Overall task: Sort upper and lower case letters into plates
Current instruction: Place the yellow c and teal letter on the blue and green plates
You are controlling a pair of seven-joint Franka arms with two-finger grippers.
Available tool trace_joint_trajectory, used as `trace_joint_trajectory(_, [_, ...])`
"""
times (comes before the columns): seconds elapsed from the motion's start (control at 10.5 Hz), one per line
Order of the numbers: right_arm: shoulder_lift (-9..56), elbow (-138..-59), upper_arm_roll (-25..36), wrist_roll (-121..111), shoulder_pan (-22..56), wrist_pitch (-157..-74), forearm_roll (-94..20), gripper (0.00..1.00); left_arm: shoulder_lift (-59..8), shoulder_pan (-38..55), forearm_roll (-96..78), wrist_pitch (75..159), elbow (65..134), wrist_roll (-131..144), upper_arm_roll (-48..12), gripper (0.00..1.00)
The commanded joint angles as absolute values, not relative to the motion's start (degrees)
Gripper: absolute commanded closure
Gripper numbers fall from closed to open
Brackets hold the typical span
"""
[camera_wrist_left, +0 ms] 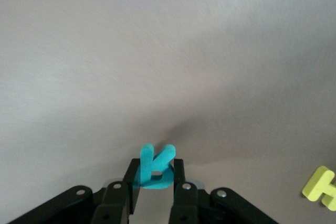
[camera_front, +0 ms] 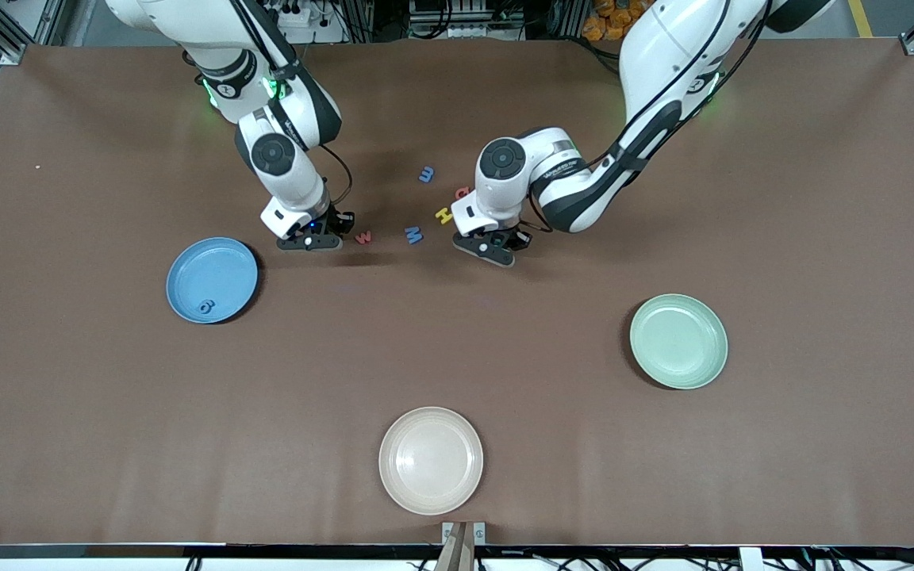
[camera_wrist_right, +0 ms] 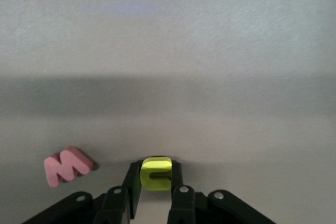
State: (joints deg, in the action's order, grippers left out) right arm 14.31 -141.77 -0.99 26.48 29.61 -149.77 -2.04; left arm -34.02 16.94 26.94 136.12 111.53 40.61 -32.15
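A brown mat covered the table (camera_front: 782,198), with both arms reaching down near its middle. In the front view, the right gripper (camera_front: 310,240) was low at the mat just beside a red letter (camera_front: 363,236), and the left gripper (camera_front: 495,246) was low beside a yellow letter (camera_front: 444,214). Two blue letters (camera_front: 413,234) lay between the arms. The blue plate (camera_front: 213,279) already held one blue letter (camera_front: 205,307); the mint plate (camera_front: 678,341) and the cream plate (camera_front: 431,460) sat nearer the camera.

In the left wrist view, the left gripper (camera_wrist_left: 156,182) was clamped on a teal letter (camera_wrist_left: 155,167) at the mat.

In the right wrist view, the right gripper (camera_wrist_right: 156,179) was pinched on a yellow-green letter (camera_wrist_right: 156,173), the red letter (camera_wrist_right: 67,165) beside it.

Both grips sat at the fingertips, so each lift should probably go straight up and slowly, lest a letter twist free, before carrying it to its plate.
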Motion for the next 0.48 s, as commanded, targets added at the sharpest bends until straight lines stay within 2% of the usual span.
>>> trace_joint_trajectory(0.0, [15.12, -136.76, 1.23, 26.11, 27.87, -142.22, 3.15, 0.87, -27.00, 13.03, 26.99, 132.89, 111.54, 42.36, -32.43, 1.00])
trace_joint_trajectory(0.19, [14.42, -136.41, 1.23, 20.33, 24.28, -141.51, 3.16, 0.89, -24.28, 11.09, 26.19, 131.50, 109.61, 45.77, -31.82, 1.00])
trace_joint_trajectory(0.38, [13.80, -136.41, 1.23, 10.16, 18.40, -139.94, 3.08, 0.91, -22.33, 4.60, 26.54, 130.17, 109.16, 44.39, -32.08, 1.00])
